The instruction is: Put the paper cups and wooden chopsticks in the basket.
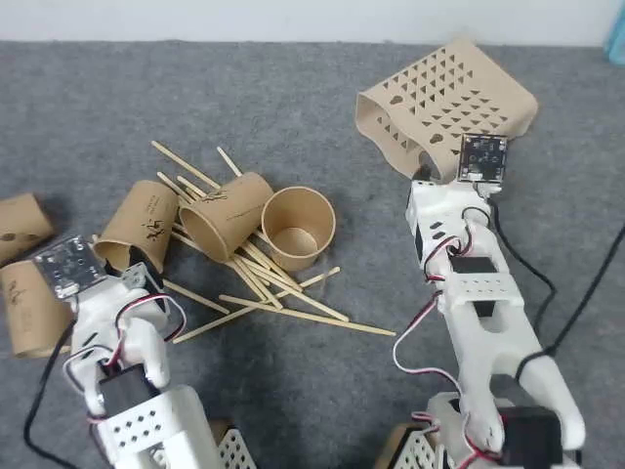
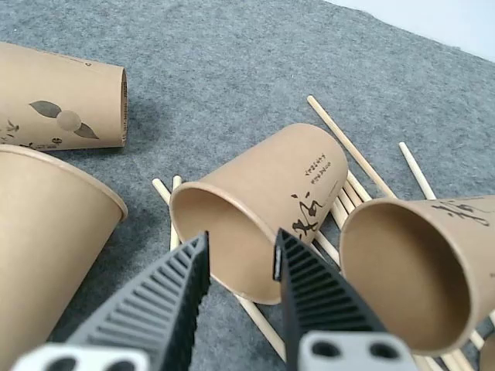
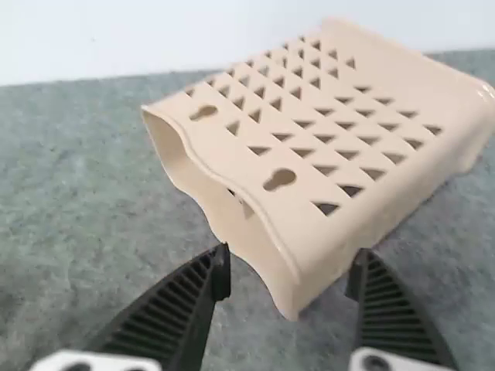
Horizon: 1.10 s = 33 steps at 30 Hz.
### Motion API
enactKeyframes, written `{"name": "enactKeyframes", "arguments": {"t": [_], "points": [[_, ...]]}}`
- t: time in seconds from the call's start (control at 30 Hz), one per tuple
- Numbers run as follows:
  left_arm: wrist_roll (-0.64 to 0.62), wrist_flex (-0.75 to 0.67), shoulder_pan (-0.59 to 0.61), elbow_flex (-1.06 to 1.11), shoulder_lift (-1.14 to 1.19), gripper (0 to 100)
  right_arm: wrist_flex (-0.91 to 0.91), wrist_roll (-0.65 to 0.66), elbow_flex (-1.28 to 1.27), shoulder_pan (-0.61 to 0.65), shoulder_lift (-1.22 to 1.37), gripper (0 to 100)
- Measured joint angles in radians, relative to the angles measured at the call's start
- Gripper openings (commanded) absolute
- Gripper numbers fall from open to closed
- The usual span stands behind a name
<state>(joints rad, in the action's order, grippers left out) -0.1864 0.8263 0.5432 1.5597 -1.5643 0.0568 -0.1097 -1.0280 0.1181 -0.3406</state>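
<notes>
My left pincer [image 2: 240, 246] stands with its black ribbed fingers apart and nothing between them. Right ahead of it a brown paper cup with dark printed marks [image 2: 267, 205] lies on its side, mouth turned toward me and base pointing away, so its long axis runs close to the line of my reach, slanted a little. The fingertips sit in front of the open mouth, near its rim; I cannot tell whether either one touches it. I judge that the coming move turns on this: the gap looks narrower than the mouth, so one finger would have to go inside and the other outside the wall. The cup rests across pale wooden chopsticks [image 1: 256, 277] strewn over the grey felt bench [image 2: 232, 69], so a nudge may roll it. Just beside it a second brown paper cup [image 2: 421, 270] lies the same way, and past that a third cup [image 1: 298, 227] stands upright. Well apart from all of these, across the bench, the beige plastic basket with triangular cut-outs [image 1: 449, 98] is tipped on its side. My right pincer [image 3: 290, 261] has its fingers apart on either side of the basket's near rim corner. So my left arm [image 1: 137, 391] is the nearer one to the cups; it is folded low with the wrist angled down. My right arm [image 1: 483, 303] stretches forward toward the basket.
</notes>
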Motion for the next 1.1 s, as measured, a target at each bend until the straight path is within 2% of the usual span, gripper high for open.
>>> {"name": "enactKeyframes", "arguments": {"t": [0.33, 0.57, 0.83, 1.0, 1.1], "points": [[0.0, 0.0, 0.0, 0.0, 0.0, 14, 0.026, 0.009, 0.281, -0.109, 0.473, 30.6], [0.0, 0.0, 0.0, 0.0, 0.0, 14, 0.026, 0.021, 0.42, -0.193, 0.517, 29.9], [0.0, 0.0, 0.0, 0.0, 0.0, 14, 0.026, 0.058, 0.578, -0.282, 0.537, 4.6], [0.0, 0.0, 0.0, 0.009, 0.0, 14, 0.018, 0.193, 0.738, -0.281, 0.674, 0.7], [0.0, 0.0, 0.0, 0.009, 0.0, 14, -0.103, 0.201, 0.893, -0.282, 0.76, 0.7]]}}
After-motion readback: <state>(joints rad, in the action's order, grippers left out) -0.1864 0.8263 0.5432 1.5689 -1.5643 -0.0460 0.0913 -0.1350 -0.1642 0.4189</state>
